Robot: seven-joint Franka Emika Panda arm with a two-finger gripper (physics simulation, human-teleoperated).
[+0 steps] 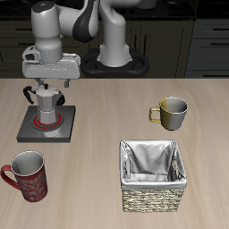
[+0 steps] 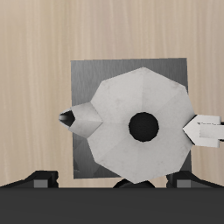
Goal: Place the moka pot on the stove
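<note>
Pincer (image 1: 47, 89) above moka pot (image 1: 46, 105) on stove (image 1: 27, 131).

Lighting is even and moderately bright across the table (image 1: 107, 107), diffuse, apparently from overhead; no glare anywhere. No cast shadows show on the table, neither under the wicker basket (image 1: 152, 176) at its near side nor beside the red mug (image 1: 25, 174). The background behind the table is dim, nearly black. Both renders are low resolution, with jagged edges on outlines. The wrist view is sharp throughout; the moka pot (image 2: 140, 118) shows flat grey shading, facets faintly distinguished. No edge distortion observed.
</note>
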